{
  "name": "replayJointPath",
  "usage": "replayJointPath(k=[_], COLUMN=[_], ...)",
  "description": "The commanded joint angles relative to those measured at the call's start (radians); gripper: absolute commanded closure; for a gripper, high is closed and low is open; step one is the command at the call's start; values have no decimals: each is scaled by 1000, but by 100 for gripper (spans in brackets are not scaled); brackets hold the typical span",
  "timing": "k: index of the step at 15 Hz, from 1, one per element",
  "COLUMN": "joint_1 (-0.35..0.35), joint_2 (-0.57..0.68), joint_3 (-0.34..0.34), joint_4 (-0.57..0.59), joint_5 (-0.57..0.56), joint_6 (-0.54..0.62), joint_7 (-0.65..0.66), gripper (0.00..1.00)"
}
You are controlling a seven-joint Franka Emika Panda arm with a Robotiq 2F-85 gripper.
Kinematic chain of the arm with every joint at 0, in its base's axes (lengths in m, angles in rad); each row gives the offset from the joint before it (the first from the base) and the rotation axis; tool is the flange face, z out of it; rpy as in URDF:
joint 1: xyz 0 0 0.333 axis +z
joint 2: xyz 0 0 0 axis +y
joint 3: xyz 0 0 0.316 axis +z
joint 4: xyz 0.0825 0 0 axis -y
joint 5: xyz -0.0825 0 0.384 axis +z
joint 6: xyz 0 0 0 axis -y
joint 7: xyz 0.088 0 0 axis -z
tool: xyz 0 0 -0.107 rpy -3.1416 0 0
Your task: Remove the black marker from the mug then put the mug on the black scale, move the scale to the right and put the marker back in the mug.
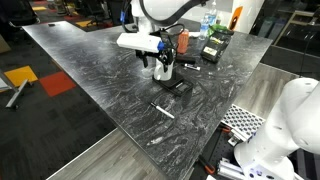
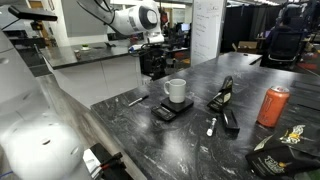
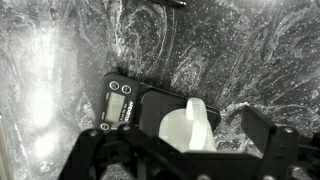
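The white mug (image 2: 176, 91) stands on the black scale (image 2: 168, 109) near the middle of the table; both also show in an exterior view, the mug (image 1: 162, 71) on the scale (image 1: 175, 86). The black marker (image 2: 135, 100) lies flat on the table beside the scale, outside the mug, and appears again in an exterior view (image 1: 162, 109). My gripper (image 1: 165, 55) hangs just above the mug and is open and empty. In the wrist view the mug (image 3: 190, 125) sits between my spread fingers (image 3: 180, 140) on the scale (image 3: 130, 100), whose display end is at the left.
An orange-red can (image 2: 272, 105), a bulky black gadget (image 2: 222, 96), a small pen (image 2: 211, 126) and a dark bag (image 2: 285, 150) lie on one side of the scale. A clear bottle (image 1: 207, 25) stands at the back. The table edge (image 1: 120, 140) is near the marker.
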Motion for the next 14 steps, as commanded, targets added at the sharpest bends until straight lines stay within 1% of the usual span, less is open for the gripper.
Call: replayJointPath(k=[1, 4, 6, 9, 14], joint_1=[11, 21, 26, 23, 26], joint_2=[-22, -13, 11, 51, 121], joint_3=[23, 34, 40, 43, 24], joint_4=[23, 19, 16, -6, -67], joint_5=[12, 29, 16, -32, -102], joint_6=[-50, -10, 15, 76, 194], joint_7=[10, -13, -7, 41, 157], gripper=[0, 0, 0, 0, 0])
